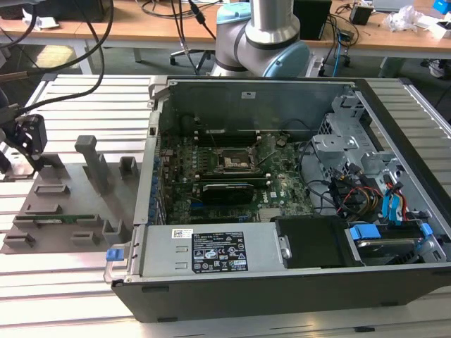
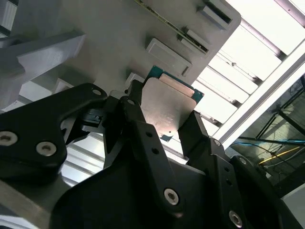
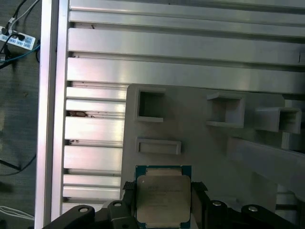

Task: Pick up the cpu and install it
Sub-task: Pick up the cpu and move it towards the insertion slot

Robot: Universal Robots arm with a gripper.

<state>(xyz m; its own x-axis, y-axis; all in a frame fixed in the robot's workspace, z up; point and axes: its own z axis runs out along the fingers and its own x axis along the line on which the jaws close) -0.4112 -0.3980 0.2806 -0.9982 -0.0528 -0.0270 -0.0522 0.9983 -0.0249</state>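
Note:
The cpu [image 3: 163,199] is a flat square chip with a silvery top plate and a thin green edge. In both wrist views it sits between the two black fingers of my gripper [image 3: 163,191], which press on its opposite sides. The gripper [image 2: 164,112] is shut on the cpu [image 2: 169,100] just over the grey holder plate [image 3: 209,152]. The chip does not touch the plate. In the exterior view the gripper [image 1: 28,137] is at the far left, well away from the dark metal-framed socket [image 1: 235,160] on the motherboard in the open computer case [image 1: 296,289].
The grey holder plate [image 1: 77,204] carries raised blocks, empty pockets and a green memory stick [image 1: 56,218]. It lies on a ribbed aluminium table [image 1: 63,296]. The case holds cables, drive cages and a power supply [image 1: 211,251]. The arm's base [image 1: 261,42] stands behind the case.

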